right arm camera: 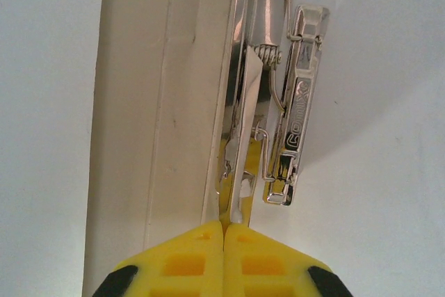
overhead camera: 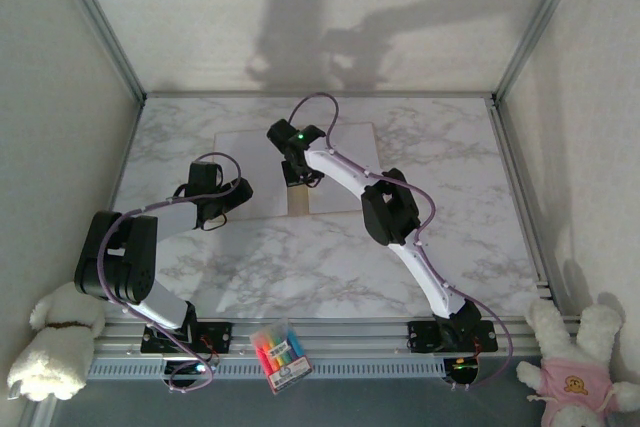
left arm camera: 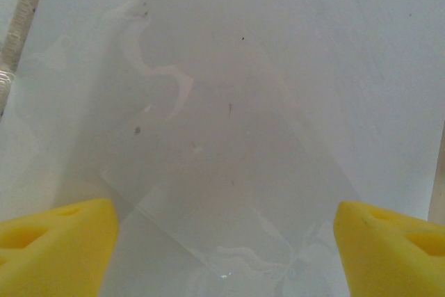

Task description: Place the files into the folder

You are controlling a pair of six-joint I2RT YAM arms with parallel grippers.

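Note:
The folder (overhead camera: 300, 199) lies open in the middle of the marble table, and its tan spine strip (right arm camera: 160, 102) runs up the right wrist view. White leaves lie bare of files on both sides of the spine. My right gripper (overhead camera: 298, 175) points down at the spine, its yellow fingers (right arm camera: 188, 262) shut on the folder's metal clip lever (right arm camera: 240, 172). The rest of the clip (right arm camera: 295, 102) rests on a white leaf. My left gripper (overhead camera: 238, 195) hovers open over the left leaf's near edge. Its yellow pads (left arm camera: 55, 241) stand wide apart above the leaf, holding nothing.
A pack of highlighters (overhead camera: 280, 352) sits on the front rail between the arm bases. Plush toys sit at the near left (overhead camera: 50, 347) and near right (overhead camera: 580, 362). Aluminium frame posts and white walls enclose the table (overhead camera: 450, 147).

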